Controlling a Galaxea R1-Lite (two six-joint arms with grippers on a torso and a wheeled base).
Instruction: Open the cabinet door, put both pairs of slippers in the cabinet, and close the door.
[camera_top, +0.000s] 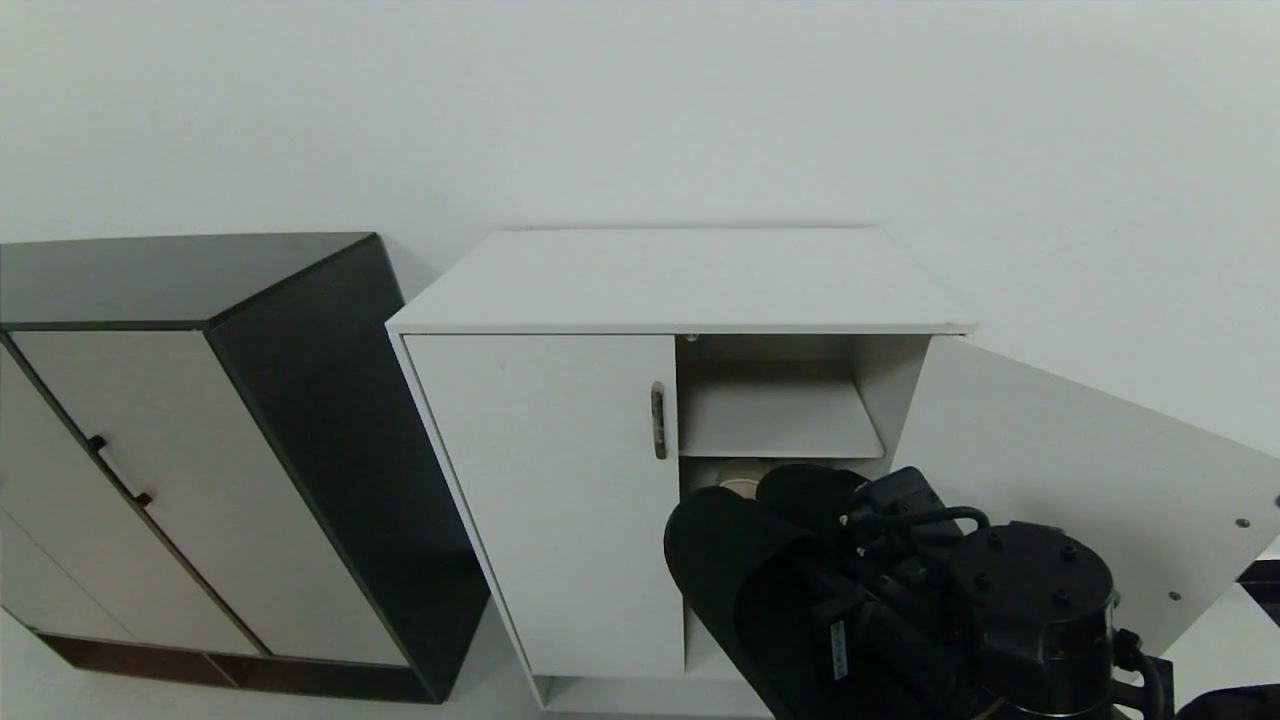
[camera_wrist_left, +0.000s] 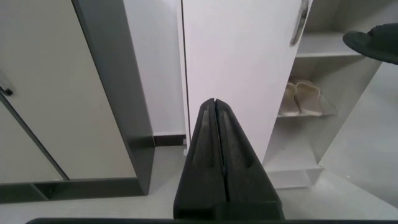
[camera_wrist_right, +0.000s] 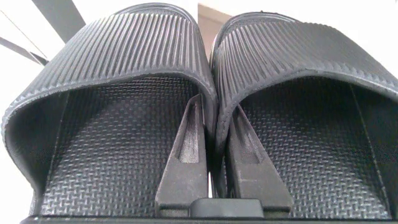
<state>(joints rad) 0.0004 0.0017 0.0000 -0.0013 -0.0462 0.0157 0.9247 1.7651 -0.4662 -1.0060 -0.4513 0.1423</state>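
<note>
At far left in the head view stands a dark-sided cabinet (camera_top: 330, 450) with pale doors. It is near the white cabinet (camera_top: 680, 280), with a narrow gap between them, and the left wrist view follows that gap down to the floor (camera_wrist_left: 165, 162). The left pincer (camera_wrist_left: 215, 106) hangs clenched on nothing, fingers pressed together, aimed at the white cabinet's closed left door (camera_top: 545, 500) and apart from it. That door's metal handle (camera_top: 658, 420) sits at its right edge, beside the open right compartment. There the head view gives the bare upper shelf (camera_top: 775, 420) and only a pale scrap beneath it. The left wrist view, looking in from lower down, shows a pair of beige slippers (camera_wrist_left: 306, 99) lying side by side below that shelf. The black slippers (camera_top: 740, 570) hang in front of this opening, toes toward the cabinet. They overlap the closed door's right edge in the head view, and whether they touch it cannot be told. The right wrist view shows what the head view hides: the right pincer (camera_wrist_right: 216, 109) grasps the pair together, one finger inside each slipper, clamped on the two adjoining side walls. At right the open door (camera_top: 1080, 480) swings wide, leaving the compartment's mouth free on that side.
</note>
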